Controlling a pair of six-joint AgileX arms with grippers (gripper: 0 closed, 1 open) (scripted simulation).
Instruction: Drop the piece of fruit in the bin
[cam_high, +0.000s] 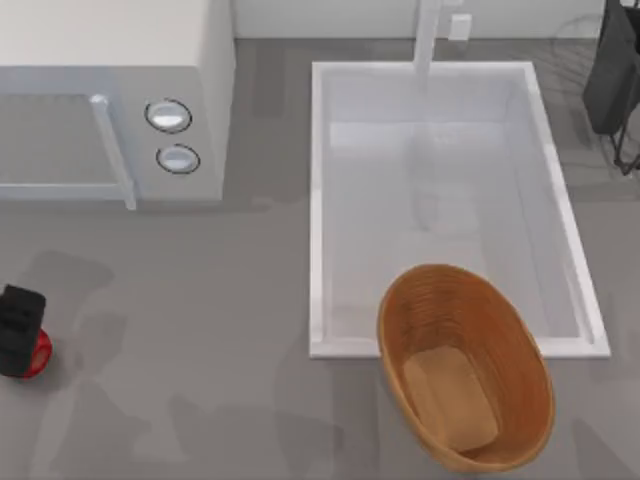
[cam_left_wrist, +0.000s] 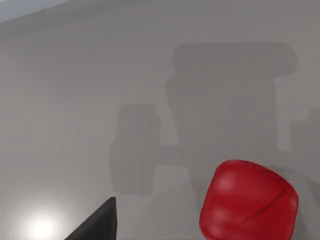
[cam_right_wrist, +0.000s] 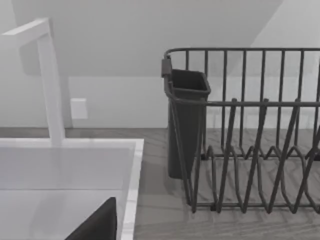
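Note:
The piece of fruit (cam_high: 40, 356) is a small glossy red ball lying on the grey counter at the far left. My left gripper (cam_high: 20, 328) hovers right over it, covering most of it from above. In the left wrist view the fruit (cam_left_wrist: 248, 201) sits close below on the counter, with one dark fingertip (cam_left_wrist: 98, 224) well off to its side; the gripper is open and holds nothing. The bin (cam_high: 465, 365), a large oval brown wooden bowl, stands at the front right, overlapping the sink's front edge. My right arm (cam_high: 612, 70) is out of the top view.
A white sink basin (cam_high: 320, 200) with a faucet (cam_high: 428, 40) takes up the middle and right. A microwave (cam_high: 110, 110) stands at the back left. A dark dish rack (cam_right_wrist: 250, 150) with a cutlery cup is at the back right, near the right fingertip (cam_right_wrist: 98, 224).

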